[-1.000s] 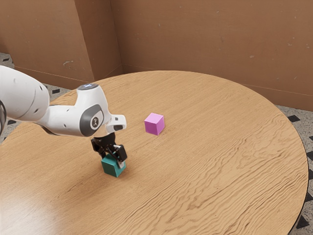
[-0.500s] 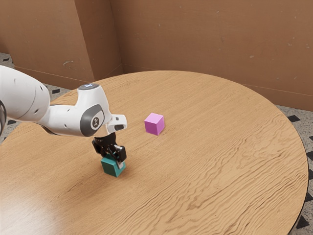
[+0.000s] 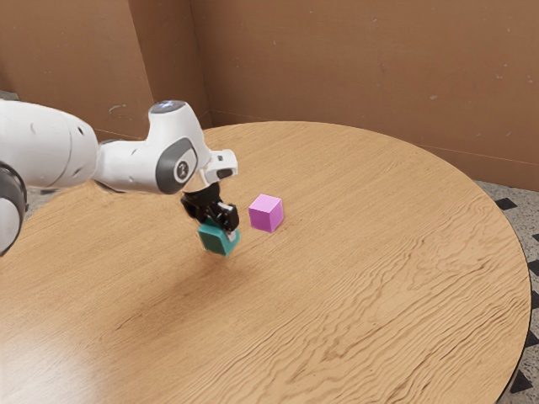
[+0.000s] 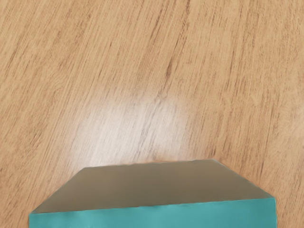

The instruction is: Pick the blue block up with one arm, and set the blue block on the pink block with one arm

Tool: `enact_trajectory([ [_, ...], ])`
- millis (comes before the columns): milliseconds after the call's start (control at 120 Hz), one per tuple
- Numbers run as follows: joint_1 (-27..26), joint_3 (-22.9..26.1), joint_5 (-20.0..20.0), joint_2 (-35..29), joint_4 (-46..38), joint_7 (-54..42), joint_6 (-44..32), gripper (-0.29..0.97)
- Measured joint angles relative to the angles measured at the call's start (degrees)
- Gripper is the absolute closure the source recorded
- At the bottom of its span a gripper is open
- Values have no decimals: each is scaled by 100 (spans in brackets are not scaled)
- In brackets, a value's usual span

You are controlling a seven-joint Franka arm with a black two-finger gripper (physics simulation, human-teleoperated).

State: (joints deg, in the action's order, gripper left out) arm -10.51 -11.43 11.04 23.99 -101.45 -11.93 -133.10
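Observation:
My black gripper is shut on the teal-blue block, which hangs clear above the round wooden table. The pink block sits on the table just to the exterior view's right of the held block, a short gap away. In the wrist view the teal-blue block lies large right under my hand, with bare wood grain beyond it.
Brown walls stand behind the table. The table's edge curves round at the exterior view's right, with a checkered floor past it. Open wood spreads to the right of the pink block and toward the front.
My gripper has lifted the teal-blue block off the table and carried it up and toward the exterior view's right, closer to the pink block. The pink block stayed put.

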Motion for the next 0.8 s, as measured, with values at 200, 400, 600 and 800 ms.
enact_trajectory([
  [200,207,11,-10,1146,2065,200,1296,32],
  [400,570,215,20,2332,4339,377,2735,32],
  [600,754,375,15,3333,6086,498,3417,32],
  [800,838,383,-20,4057,7381,539,3576,32],
])
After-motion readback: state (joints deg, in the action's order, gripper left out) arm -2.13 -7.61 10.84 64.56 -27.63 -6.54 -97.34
